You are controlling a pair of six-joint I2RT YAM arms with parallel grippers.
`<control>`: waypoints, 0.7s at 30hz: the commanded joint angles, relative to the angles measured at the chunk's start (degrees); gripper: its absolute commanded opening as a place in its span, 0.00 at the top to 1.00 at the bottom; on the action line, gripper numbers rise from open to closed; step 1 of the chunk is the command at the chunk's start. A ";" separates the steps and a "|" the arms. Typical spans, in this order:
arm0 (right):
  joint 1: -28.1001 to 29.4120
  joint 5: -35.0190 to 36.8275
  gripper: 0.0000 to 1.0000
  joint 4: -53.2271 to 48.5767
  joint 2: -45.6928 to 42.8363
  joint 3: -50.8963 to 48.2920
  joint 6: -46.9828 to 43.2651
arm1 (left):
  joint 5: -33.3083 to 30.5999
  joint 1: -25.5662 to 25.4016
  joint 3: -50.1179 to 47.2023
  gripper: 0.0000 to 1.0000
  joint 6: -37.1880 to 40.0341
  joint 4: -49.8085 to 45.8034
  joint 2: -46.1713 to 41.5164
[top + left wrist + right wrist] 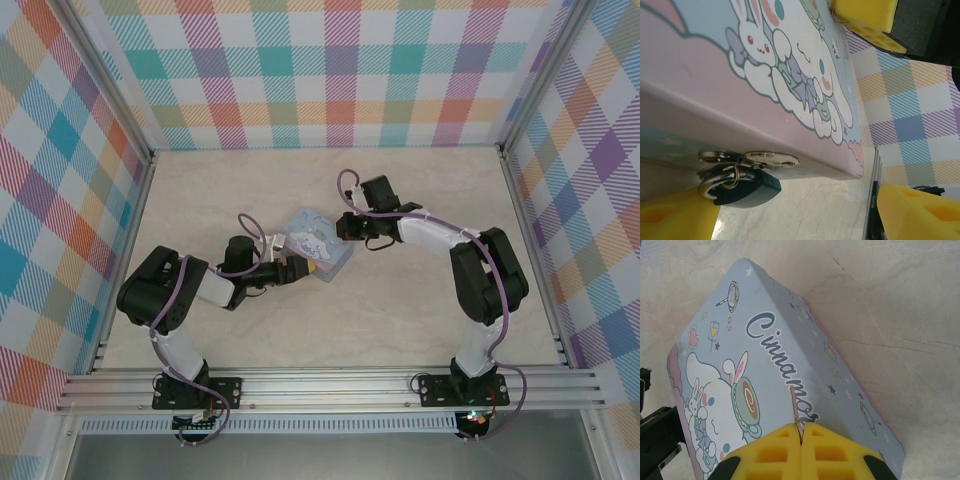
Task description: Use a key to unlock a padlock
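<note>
At the lower left of the left wrist view, the padlock [747, 189] hangs on the hasp [760, 160] of the cartoon tin [705, 85]. The left gripper [795, 222] has its fingers wide apart. The right gripper [801, 432], at the bottom of its own view, pinches the thin key [794, 407] over the tin lid.

Robot lab cell: plaid-panelled walls [340, 70], aluminium rail [330, 385], two bolted arms [480, 290], pale marbled desk [300, 330].
</note>
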 commanded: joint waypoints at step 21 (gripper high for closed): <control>-0.45 0.21 0.95 -0.32 1.33 0.76 -1.12 | -5.58 -2.19 -2.75 0.27 -5.46 5.39 -2.61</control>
